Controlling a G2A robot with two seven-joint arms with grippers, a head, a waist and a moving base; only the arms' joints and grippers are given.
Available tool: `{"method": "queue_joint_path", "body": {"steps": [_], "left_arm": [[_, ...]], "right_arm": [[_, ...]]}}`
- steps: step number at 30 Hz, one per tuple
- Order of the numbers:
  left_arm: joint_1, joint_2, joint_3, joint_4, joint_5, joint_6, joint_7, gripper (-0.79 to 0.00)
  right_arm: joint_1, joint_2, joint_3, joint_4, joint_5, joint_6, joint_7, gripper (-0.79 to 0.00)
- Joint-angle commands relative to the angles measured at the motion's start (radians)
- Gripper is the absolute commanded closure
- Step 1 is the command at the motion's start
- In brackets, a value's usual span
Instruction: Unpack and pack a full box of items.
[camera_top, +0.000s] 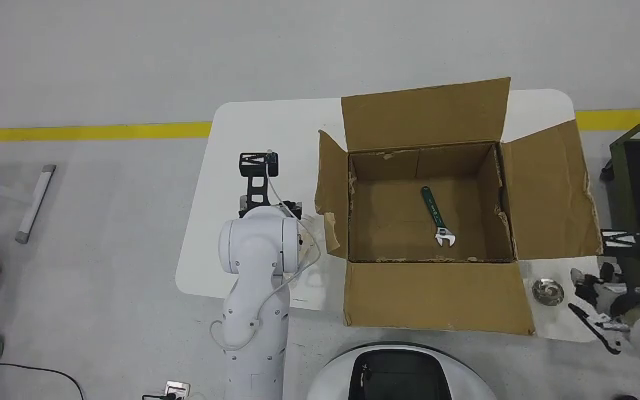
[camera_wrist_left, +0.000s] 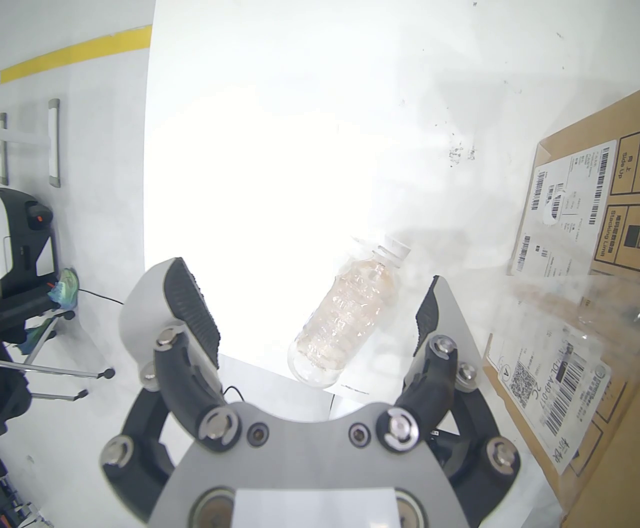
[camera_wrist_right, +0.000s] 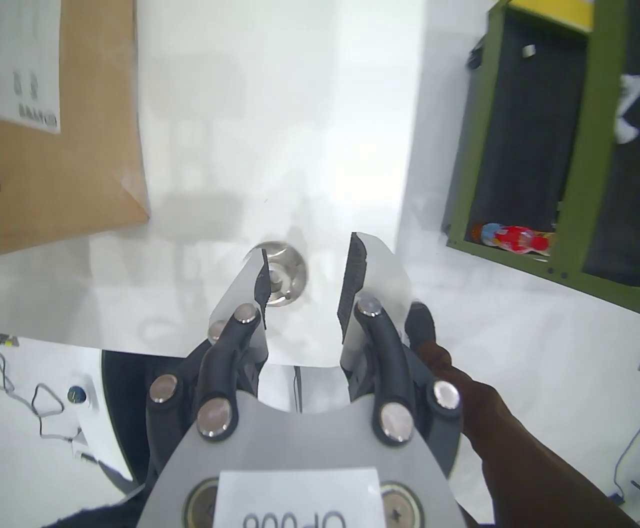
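A: What is the left pincer (camera_wrist_left: 306, 292) up to?
B: It is spread wide and empty, poised over a bottle (camera_wrist_left: 345, 320) that lies on the table (camera_wrist_left: 300, 125) between its fingers. I'd guess that is lined up for a grasp.
A: And the right pincer (camera_wrist_right: 310, 250)?
B: Parted too, holding nothing. A metal disc (camera_wrist_right: 287, 272) sits just past one fingertip.
A: The box (camera_top: 437, 295)?
B: Between the two pincers, flaps open, with a wrench (camera_top: 436, 218) inside. Unpacking looks nearly done.

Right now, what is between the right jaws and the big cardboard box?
A small round metal piece lies on the table between the right jaws and the box. The top view shows it best.
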Motion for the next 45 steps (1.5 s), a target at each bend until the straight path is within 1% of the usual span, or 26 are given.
{"method": "queue_joint_path", "body": {"steps": [1,3,5,7,8,9,10,12,13,14,17,19,21,23,24,26,29,31,32,36,37,41,45], "left_arm": [[0.000,0.000,0.000,0.000,0.000,0.000,0.000,-0.785],[0.000,0.000,0.000,0.000,0.000,0.000,0.000,-0.785],[0.000,0.000,0.000,0.000,0.000,0.000,0.000,-0.785],[0.000,0.000,0.000,0.000,0.000,0.000,0.000,-0.785],[0.000,0.000,0.000,0.000,0.000,0.000,0.000,-0.785],[0.000,0.000,0.000,0.000,0.000,0.000,0.000,-0.785],[0.000,0.000,0.000,0.000,0.000,0.000,0.000,-0.785],[0.000,0.000,0.000,0.000,0.000,0.000,0.000,-0.785],[0.000,0.000,0.000,0.000,0.000,0.000,0.000,-0.785],[0.000,0.000,0.000,0.000,0.000,0.000,0.000,-0.785],[0.000,0.000,0.000,0.000,0.000,0.000,0.000,-0.785],[0.000,0.000,0.000,0.000,0.000,0.000,0.000,-0.785],[0.000,0.000,0.000,0.000,0.000,0.000,0.000,-0.785],[0.000,0.000,0.000,0.000,0.000,0.000,0.000,-0.785],[0.000,0.000,0.000,0.000,0.000,0.000,0.000,-0.785],[0.000,0.000,0.000,0.000,0.000,0.000,0.000,-0.785],[0.000,0.000,0.000,0.000,0.000,0.000,0.000,-0.785],[0.000,0.000,0.000,0.000,0.000,0.000,0.000,-0.785],[0.000,0.000,0.000,0.000,0.000,0.000,0.000,-0.785],[0.000,0.000,0.000,0.000,0.000,0.000,0.000,-0.785],[0.000,0.000,0.000,0.000,0.000,0.000,0.000,-0.785],[0.000,0.000,0.000,0.000,0.000,0.000,0.000,-0.785],[0.000,0.000,0.000,0.000,0.000,0.000,0.000,-0.785]], "right_arm": [[0.019,0.002,0.084,0.007,0.013,-0.006,-0.034,-0.339],[0.053,0.006,0.155,0.007,0.043,-0.026,-0.075,-0.336],[0.106,0.013,0.211,0.007,0.088,-0.064,-0.118,-0.311],[0.164,0.021,0.240,0.007,0.141,-0.116,-0.155,-0.246],[0.189,0.026,0.243,0.007,0.167,-0.145,-0.162,-0.182],[0.221,0.031,0.235,0.007,0.195,-0.182,-0.175,-0.145],[0.251,0.038,0.219,0.007,0.203,-0.220,-0.176,-0.132],[0.318,0.051,0.156,0.007,0.211,-0.271,-0.165,-0.126],[0.351,0.056,0.117,0.007,0.212,-0.281,-0.156,-0.126],[0.385,0.061,0.070,0.007,0.204,-0.292,-0.144,-0.123],[0.480,0.070,-0.102,0.007,0.183,-0.294,-0.115,-0.151],[0.533,0.072,-0.220,0.007,0.153,-0.265,-0.085,-0.154],[0.565,0.071,-0.325,0.007,0.121,-0.223,-0.048,-0.191],[0.584,0.070,-0.415,0.007,0.080,-0.187,-0.002,-0.283],[0.591,0.069,-0.454,0.007,0.062,-0.166,0.013,-0.277],[0.620,0.067,-0.524,0.068,0.013,-0.148,0.051,-0.280],[0.690,0.061,-0.634,0.191,-0.054,-0.122,0.077,-0.311],[0.740,0.055,-0.693,0.278,-0.089,-0.097,0.098,-0.323],[0.765,0.051,-0.719,0.313,-0.098,-0.084,0.101,-0.308],[0.840,0.036,-0.796,0.438,-0.103,-0.046,0.117,-0.311],[0.859,0.033,-0.813,0.469,-0.102,-0.045,0.130,-0.299],[0.921,0.020,-0.867,0.556,-0.108,-0.028,0.159,-0.265],[0.953,0.011,-0.903,0.621,-0.128,-0.020,0.183,-0.296]]}}
